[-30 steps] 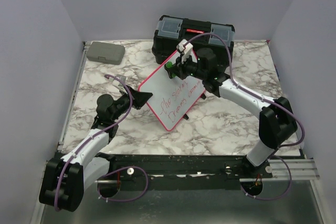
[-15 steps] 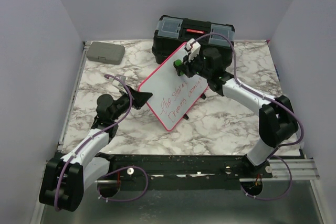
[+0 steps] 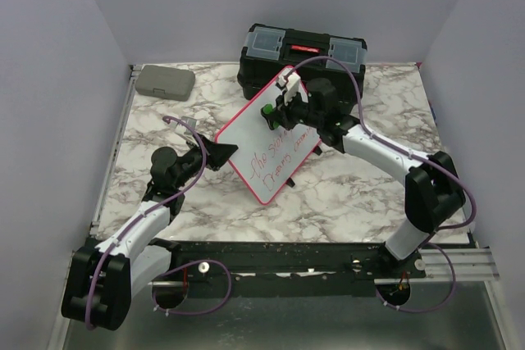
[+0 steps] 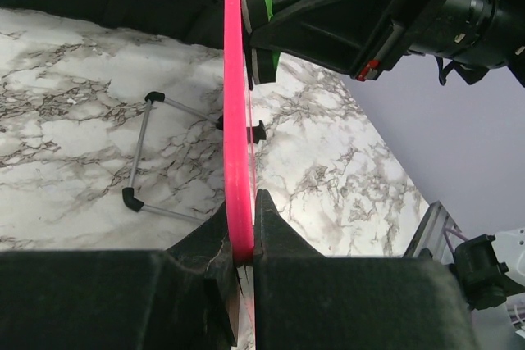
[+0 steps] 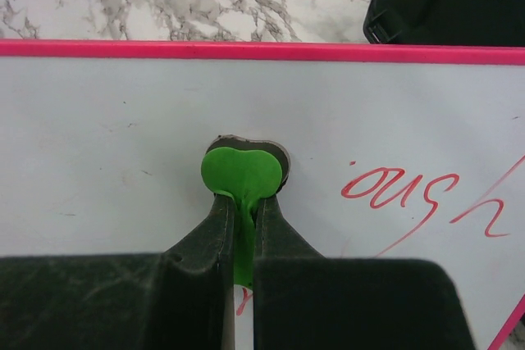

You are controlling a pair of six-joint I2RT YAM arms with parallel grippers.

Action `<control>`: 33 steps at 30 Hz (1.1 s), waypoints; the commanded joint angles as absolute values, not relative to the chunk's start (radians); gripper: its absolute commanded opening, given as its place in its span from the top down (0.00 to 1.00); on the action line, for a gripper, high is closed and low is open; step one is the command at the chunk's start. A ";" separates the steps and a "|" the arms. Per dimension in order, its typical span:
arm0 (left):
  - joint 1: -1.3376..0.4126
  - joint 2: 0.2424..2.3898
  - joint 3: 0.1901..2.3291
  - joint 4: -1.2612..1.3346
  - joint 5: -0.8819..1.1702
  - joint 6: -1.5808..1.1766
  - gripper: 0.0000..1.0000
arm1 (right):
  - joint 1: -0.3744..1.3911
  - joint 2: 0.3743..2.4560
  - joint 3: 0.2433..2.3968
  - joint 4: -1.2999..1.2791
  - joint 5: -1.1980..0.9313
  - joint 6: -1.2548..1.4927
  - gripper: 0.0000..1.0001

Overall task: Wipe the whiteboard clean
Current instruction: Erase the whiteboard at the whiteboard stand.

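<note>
The whiteboard (image 3: 246,133) has a pink frame and is held tilted up off the table. Red handwriting (image 3: 279,153) covers its lower right part. My left gripper (image 3: 223,152) is shut on the board's left edge; in the left wrist view the pink frame (image 4: 234,120) is clamped between the jaws of that gripper (image 4: 244,227). My right gripper (image 3: 269,112) is shut on a green eraser (image 3: 267,110), pressed flat against the board's upper part. In the right wrist view the eraser (image 5: 242,171) sits on bare white board (image 5: 107,137), left of the red writing (image 5: 394,190).
A black toolbox (image 3: 302,51) stands right behind the board at the back of the table. A small grey case (image 3: 164,82) lies at the back left. A wire stand with black feet (image 4: 143,153) rests on the marble under the board.
My right gripper slid the eraser up and right along the board's upper part, then back down and left. The left gripper and the board have stayed still.
</note>
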State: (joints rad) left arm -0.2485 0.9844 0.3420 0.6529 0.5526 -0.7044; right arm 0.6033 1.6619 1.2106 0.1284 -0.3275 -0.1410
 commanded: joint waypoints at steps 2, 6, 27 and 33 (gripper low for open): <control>-0.281 0.980 0.347 0.646 0.723 -0.616 1.00 | 0.570 1.731 1.299 0.092 -0.238 -0.081 0.99; -0.282 0.976 0.345 0.643 0.723 -0.613 1.00 | 0.515 1.759 1.321 0.072 -0.233 -0.071 0.99; -0.282 0.988 0.339 0.649 0.726 -0.610 1.00 | 0.600 1.699 1.194 0.141 -0.375 -0.086 0.99; -0.282 0.979 0.335 0.644 0.727 -0.609 1.00 | 0.580 1.731 1.296 0.120 -0.248 -0.064 0.99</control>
State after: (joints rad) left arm -0.2489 0.9844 0.3420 0.6487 0.5449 -0.7055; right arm 0.5648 1.6844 1.2243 0.1112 -0.3088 -0.0940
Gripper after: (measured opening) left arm 0.042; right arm 0.058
